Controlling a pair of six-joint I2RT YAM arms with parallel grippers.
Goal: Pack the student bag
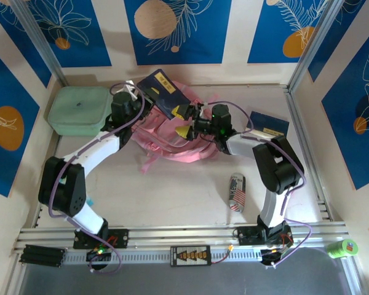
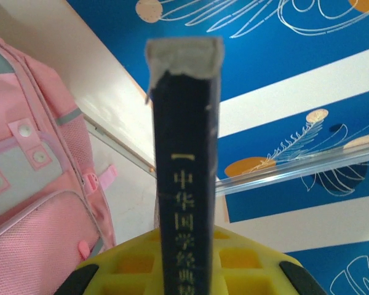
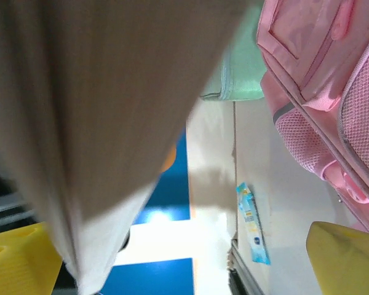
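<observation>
Bag: we judge the large soft pink student bag (image 1: 163,132) to be light, limp fabric that will sag and slide when pushed. It lies flat at the back middle of the table, to the right of the mint green rounded case (image 1: 79,109).
Where to hold: we would pinch a seamed zip edge or a strap, not the mesh pocket. We cannot see the main opening.
Book: the thick dark blue book (image 2: 187,184) with a worn grey spine top looks stiff and denser than the bag.
Left arm: it reaches forward and bends right. The left gripper (image 2: 187,270) is clamped on the book's spine, holding it tilted above the bag.
Right arm: its forearm points left over the bag. The right gripper (image 1: 184,121) has its yellow fingers spread wide beside the book's page edge, holding nothing.
</observation>
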